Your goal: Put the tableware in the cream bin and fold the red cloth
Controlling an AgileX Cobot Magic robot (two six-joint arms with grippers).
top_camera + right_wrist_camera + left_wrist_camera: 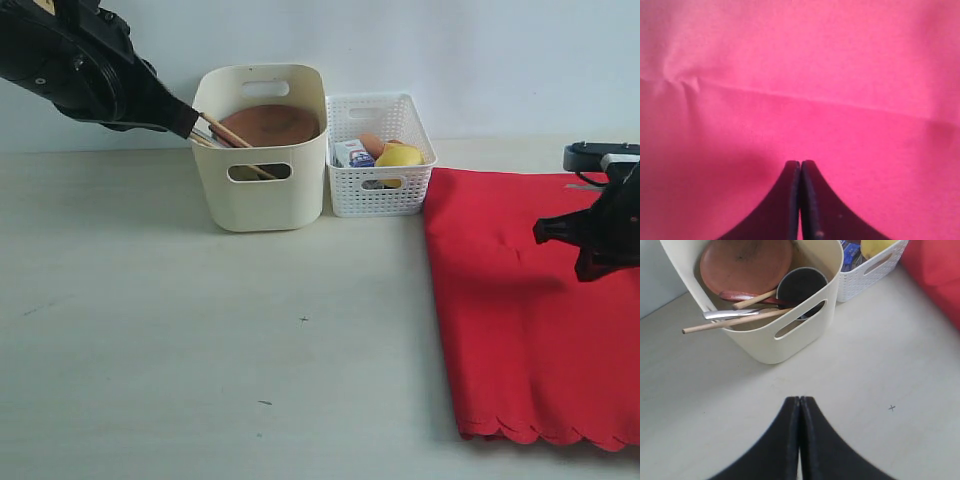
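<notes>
A: What is at the upper left of the exterior frame?
B: The left arm [80,70], dark, with its tip by the bin's left rim. Its wrist view shows the left gripper [799,405] with fingers pressed together and nothing between them, above bare table [180,340].
A: And the bin?
B: The bin [258,205] stands upright, upper centre-left. The plate [268,122] leans inside against the back wall. The chopsticks [720,325] poke out over the left rim, and the knife [731,314] lies beside them. The cup [801,286] sits inside by the wall nearest the basket.
A: Right of that?
B: A white basket [380,195], just beside the bin, with a lemon [400,156] in it.
A: The cloth?
B: The cloth [520,330] lies flat on the table across the right side of the frame. Its scalloped edge is at the bottom and a faint crease runs across it.
A: The right gripper?
B: The right gripper [800,164] is at the right edge, over the cloth, fingers closed against each other and pinching nothing. Whether it touches the fabric, I cannot tell.
</notes>
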